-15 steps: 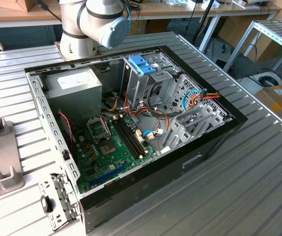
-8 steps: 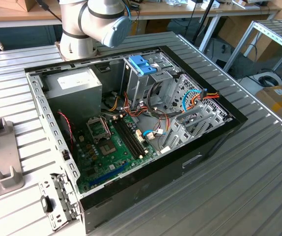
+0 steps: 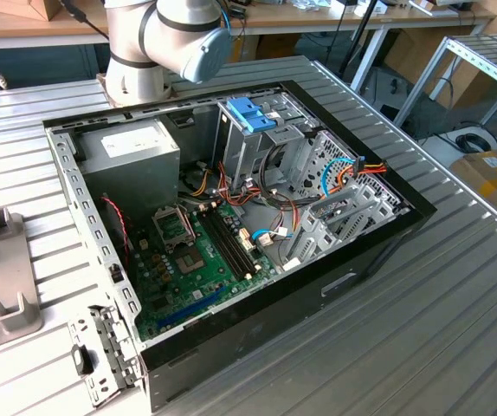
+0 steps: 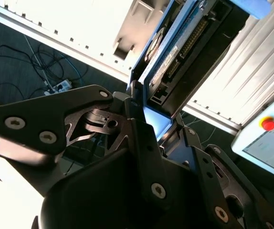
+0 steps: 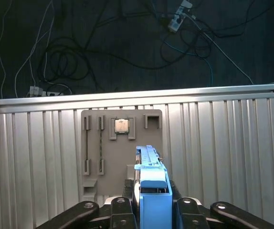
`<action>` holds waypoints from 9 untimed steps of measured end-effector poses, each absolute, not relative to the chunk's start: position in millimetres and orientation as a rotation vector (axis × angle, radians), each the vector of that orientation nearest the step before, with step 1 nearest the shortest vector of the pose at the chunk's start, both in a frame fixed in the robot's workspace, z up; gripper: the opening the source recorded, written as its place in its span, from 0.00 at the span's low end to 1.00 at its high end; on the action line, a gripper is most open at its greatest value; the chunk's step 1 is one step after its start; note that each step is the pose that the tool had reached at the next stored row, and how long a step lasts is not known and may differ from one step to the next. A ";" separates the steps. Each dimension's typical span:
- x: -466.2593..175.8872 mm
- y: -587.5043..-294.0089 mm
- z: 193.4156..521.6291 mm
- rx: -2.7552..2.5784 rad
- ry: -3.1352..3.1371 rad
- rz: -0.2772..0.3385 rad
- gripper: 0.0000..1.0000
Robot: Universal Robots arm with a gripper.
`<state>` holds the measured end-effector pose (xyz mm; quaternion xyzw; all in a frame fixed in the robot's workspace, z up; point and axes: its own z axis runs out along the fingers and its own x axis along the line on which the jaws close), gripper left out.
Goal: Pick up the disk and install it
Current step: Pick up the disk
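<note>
In the first wrist view my gripper (image 5: 152, 206) is shut on the disk (image 5: 150, 167). The disk stands edge-on between the fingers, its light blue bracket facing the camera. It hangs above a grey fixture plate (image 5: 91, 157) on the ribbed metal table. In the second wrist view the disk (image 4: 194, 52) appears as a dark slab with a blue edge and a row of connector pins. It rises from the black finger linkages of the gripper (image 4: 152, 117).
An open computer case (image 3: 378, 251) lies on the ribbed table, with a motherboard (image 3: 201, 260), power supply box (image 3: 132, 156) and drive cage holding a blue caddy handle (image 3: 253, 113). The grey fixture (image 3: 2, 286) sits at the exterior view's left. A chip (image 5: 121, 126) rests in the fixture plate.
</note>
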<state>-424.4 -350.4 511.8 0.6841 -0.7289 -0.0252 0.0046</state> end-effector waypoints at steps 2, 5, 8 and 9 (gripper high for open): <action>-423.4 -350.8 511.6 2.143 -2.283 -0.079 0.37; -421.2 -351.6 511.1 2.143 -2.283 -0.079 0.37; -419.6 -352.8 510.7 2.143 -2.283 -0.079 0.37; -419.2 -353.1 510.6 2.143 -2.283 -0.079 0.37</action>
